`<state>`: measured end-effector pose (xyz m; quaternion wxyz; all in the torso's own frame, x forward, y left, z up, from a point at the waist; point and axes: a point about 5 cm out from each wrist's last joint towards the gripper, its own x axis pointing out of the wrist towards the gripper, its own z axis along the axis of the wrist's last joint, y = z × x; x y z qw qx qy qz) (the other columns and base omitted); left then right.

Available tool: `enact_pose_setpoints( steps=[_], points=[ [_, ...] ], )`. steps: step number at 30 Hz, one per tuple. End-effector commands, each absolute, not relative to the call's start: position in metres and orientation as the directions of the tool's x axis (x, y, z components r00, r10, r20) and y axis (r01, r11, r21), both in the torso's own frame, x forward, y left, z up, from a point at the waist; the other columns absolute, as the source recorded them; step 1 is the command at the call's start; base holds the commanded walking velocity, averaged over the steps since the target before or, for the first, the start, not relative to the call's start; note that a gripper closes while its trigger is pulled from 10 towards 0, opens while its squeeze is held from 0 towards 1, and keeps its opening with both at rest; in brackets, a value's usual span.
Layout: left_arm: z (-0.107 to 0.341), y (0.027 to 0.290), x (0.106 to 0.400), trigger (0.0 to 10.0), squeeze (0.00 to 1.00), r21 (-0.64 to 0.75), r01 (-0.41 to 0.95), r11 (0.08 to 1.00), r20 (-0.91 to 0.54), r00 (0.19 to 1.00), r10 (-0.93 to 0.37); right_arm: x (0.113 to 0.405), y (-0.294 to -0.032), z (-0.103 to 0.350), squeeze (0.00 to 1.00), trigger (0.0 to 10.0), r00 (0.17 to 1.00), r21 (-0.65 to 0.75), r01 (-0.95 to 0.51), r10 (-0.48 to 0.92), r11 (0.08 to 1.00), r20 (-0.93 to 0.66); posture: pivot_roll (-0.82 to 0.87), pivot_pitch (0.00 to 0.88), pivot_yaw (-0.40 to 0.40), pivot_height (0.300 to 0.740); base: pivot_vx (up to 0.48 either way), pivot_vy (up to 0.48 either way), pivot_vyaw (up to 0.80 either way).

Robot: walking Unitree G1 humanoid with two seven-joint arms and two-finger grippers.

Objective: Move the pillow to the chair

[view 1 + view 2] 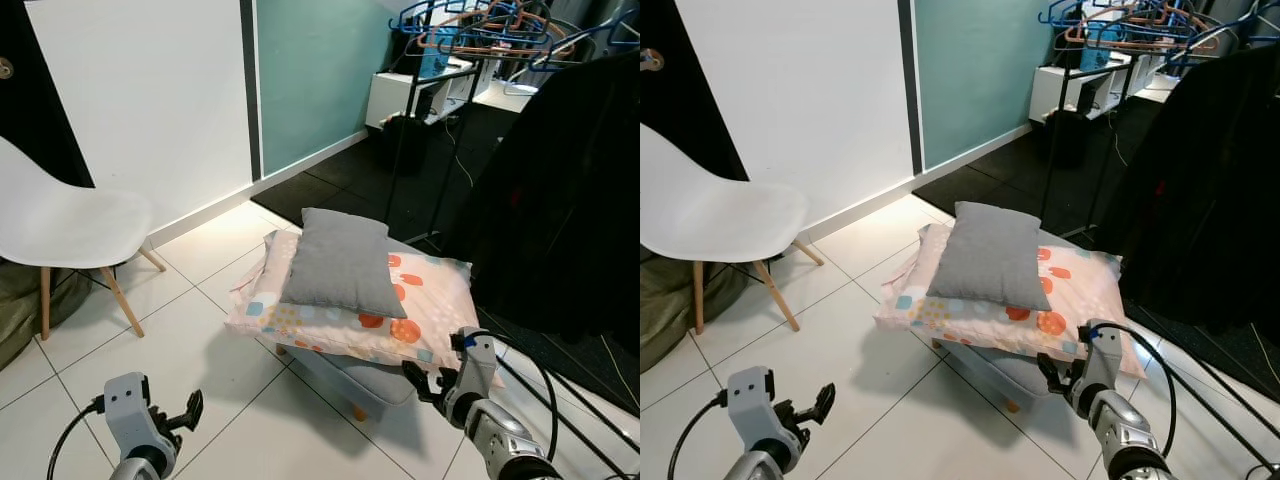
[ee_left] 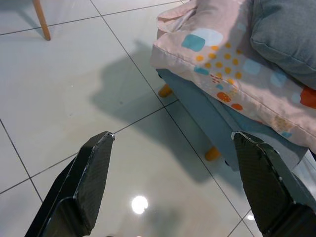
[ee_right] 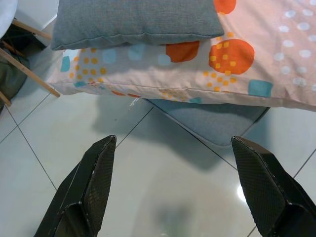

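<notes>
The grey pillow [image 1: 342,262] lies on top of a larger pink patterned pillow [image 1: 430,300], which rests on a low grey footstool [image 1: 372,380] with orange feet. Both claws hang low over the tiled floor [image 1: 220,400], short of the stool, each with its two fingers spread wide and holding nothing.

The relation that matters: the grey pillow sits ahead of and above both claws, between them but closer to the right claw [image 1: 425,380], which is just beside the stool's near edge, in front of the near edge of the patterned pillow. The left claw [image 1: 185,412] is well apart from the stool, out over bare tile. From the right wrist view, the grey pillow [image 3: 136,22] lies straight beyond the spread fingers [image 3: 94,182], past the patterned pillow's near edge.

The grey pillow's long axis runs away from the robot, its near short edge facing the claws, so I judge a reach would meet that end first.

The white chair [image 1: 70,225] stands well off to the left claw's outer side, beyond it and near the wall; the pillow would have to travel across the left claw's side to reach it
</notes>
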<state>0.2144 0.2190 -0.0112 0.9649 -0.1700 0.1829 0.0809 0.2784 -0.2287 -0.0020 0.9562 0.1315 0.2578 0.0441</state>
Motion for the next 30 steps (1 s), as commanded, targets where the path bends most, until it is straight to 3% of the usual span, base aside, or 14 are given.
enact_pose_setpoints(
  steps=[1, 30],
  points=[
    [-0.0089, 0.2195, 0.2146, 10.0, 0.0, -0.301, -0.214, 0.929, -0.369, 0.925, 0.093, 0.278, -0.2294, -0.0017, 0.0, 10.0, 0.865, 0.28, -0.007, 0.146, 0.96, -0.48, -0.06, 0.023, -0.058, 0.74, 0.0, 0.0, 0.0],
    [-0.0096, 0.2211, 0.2137, 10.0, 0.0, -0.314, -0.207, 0.927, -0.364, 0.928, 0.084, 0.2783, -0.2308, -0.0004, 0.0, 10.0, 0.868, 0.281, 0.002, 0.138, 0.96, -0.478, -0.06, 0.038, -0.055, 0.74, 0.0, 0.0, 0.0]
  ],
)
